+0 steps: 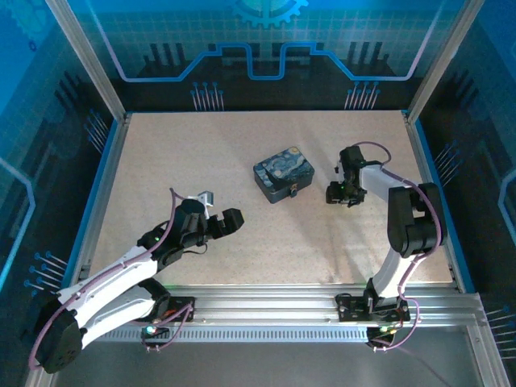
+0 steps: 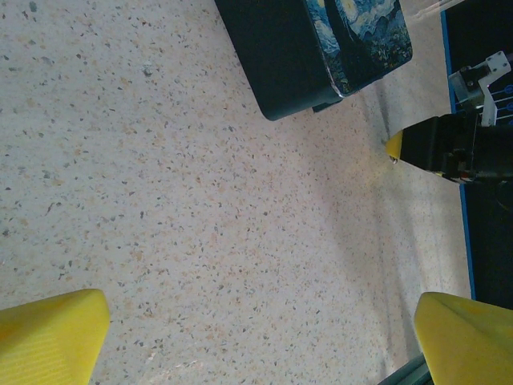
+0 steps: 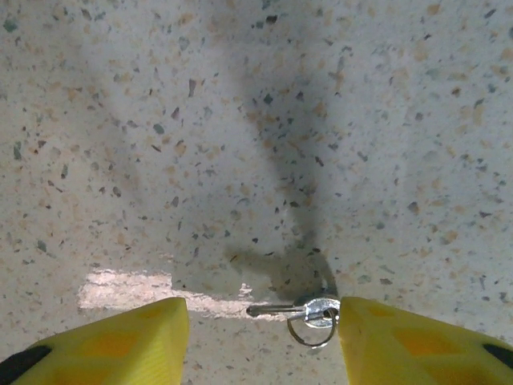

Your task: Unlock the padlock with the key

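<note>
The key (image 3: pixel 298 309), a small silvery key on a wire ring, lies flat on the speckled table between my right gripper's (image 3: pixel 264 341) yellow fingers. Its head touches the right finger (image 3: pixel 401 345), while its tip stays well short of the left one. This gripper (image 1: pixel 339 196) is open, pointing down just right of the blue-and-yellow painted tin (image 1: pixel 282 175). A tiny dark speck at the middle of the tin's near side may be the padlock; it is too small to tell. My left gripper (image 1: pixel 219 214) hovers wide open over bare table, below and left of the tin (image 2: pixel 321 48).
The table is walled by a blue rim (image 1: pixel 97 193) and metal posts. An aluminium rail (image 1: pixel 266 310) carrying both arm bases runs along the near edge. In the left wrist view the right gripper's yellow tip (image 2: pixel 393 147) shows past the tin.
</note>
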You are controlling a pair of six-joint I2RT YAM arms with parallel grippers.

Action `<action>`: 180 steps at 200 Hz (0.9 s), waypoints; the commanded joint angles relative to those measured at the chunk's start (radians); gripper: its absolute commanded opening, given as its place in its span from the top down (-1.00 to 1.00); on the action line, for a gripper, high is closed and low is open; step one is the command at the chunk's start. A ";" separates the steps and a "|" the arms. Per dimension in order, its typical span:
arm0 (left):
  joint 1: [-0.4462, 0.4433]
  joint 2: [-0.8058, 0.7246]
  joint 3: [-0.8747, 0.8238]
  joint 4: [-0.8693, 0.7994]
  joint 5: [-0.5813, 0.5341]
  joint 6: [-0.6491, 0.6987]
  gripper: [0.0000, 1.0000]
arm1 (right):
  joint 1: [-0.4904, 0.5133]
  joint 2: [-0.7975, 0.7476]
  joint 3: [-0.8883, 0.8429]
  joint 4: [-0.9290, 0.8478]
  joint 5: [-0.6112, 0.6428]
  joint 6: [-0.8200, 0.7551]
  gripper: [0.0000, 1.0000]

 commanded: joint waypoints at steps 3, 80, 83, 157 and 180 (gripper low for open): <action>-0.002 -0.002 -0.004 -0.016 0.003 0.005 -0.98 | -0.002 0.001 -0.022 -0.049 -0.028 -0.005 -0.05; -0.002 0.009 0.000 -0.017 0.004 0.007 -0.98 | 0.028 -0.018 -0.050 -0.057 0.030 -0.006 0.15; -0.002 0.010 0.001 -0.015 0.004 0.008 -0.98 | 0.028 -0.017 -0.048 -0.060 0.031 -0.006 0.15; -0.002 0.015 0.004 -0.017 0.006 0.008 -0.98 | 0.030 -0.002 -0.040 -0.076 0.064 -0.003 0.42; -0.002 0.014 0.004 -0.018 0.006 0.011 -0.98 | 0.032 -0.010 -0.045 -0.076 0.072 0.000 0.61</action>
